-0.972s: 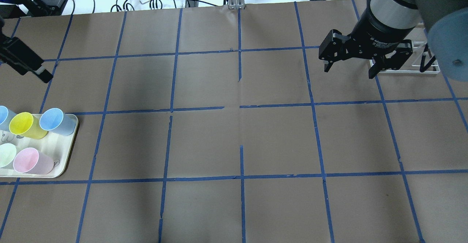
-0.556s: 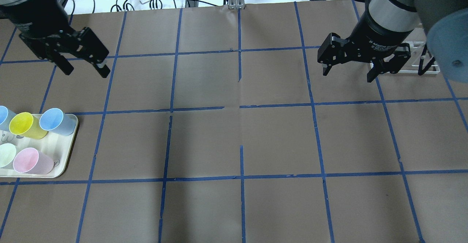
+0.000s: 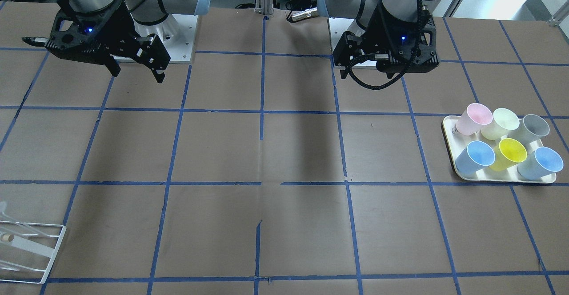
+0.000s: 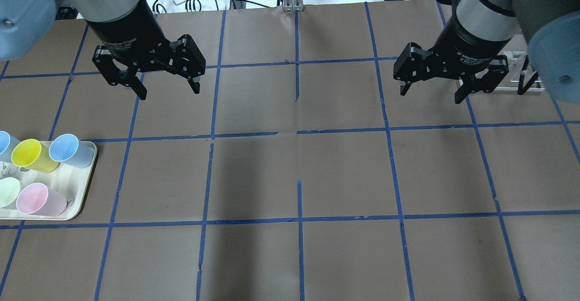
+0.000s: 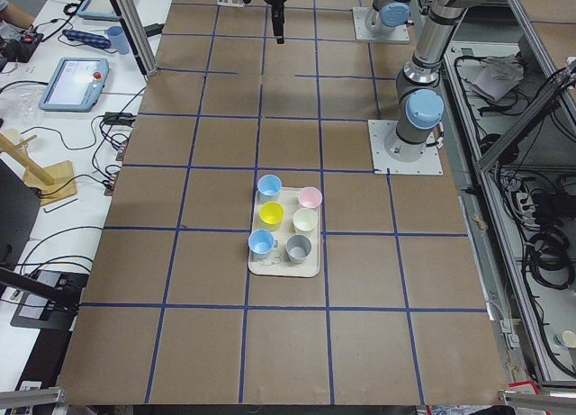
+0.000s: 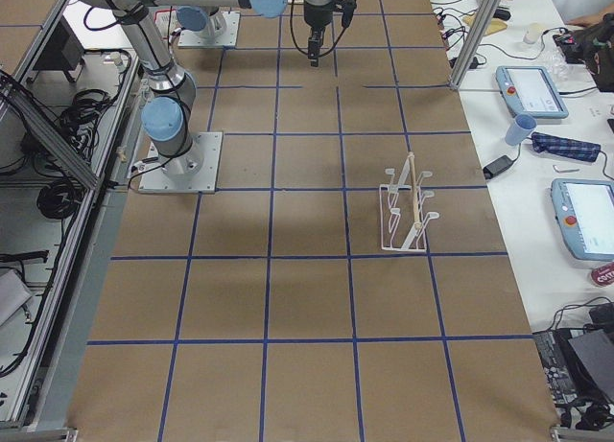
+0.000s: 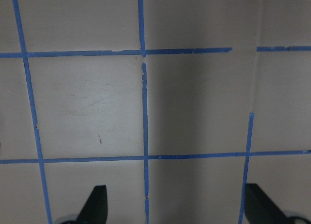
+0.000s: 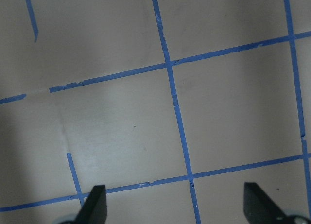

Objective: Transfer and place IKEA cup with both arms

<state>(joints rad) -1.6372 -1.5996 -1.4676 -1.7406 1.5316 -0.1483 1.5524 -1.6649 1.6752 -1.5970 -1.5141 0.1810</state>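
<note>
The IKEA cup, pale cream-green, stands upright on a cream tray between a pink cup and a grey cup. In the overhead view the IKEA cup is at the left edge, partly cut off. My left gripper is open and empty, hovering over bare table far behind and to the right of the tray. My right gripper is open and empty over the right half of the table. Both wrist views show only paper and tape between open fingers.
The tray also holds a yellow cup and two blue cups. A white wire rack stands just behind my right gripper; it also shows in the front-facing view. Brown paper with a blue tape grid covers the table.
My left arm has swung in from the left edge toward the table's middle, gripper still open. My right gripper has barely moved. The cups have not moved.
</note>
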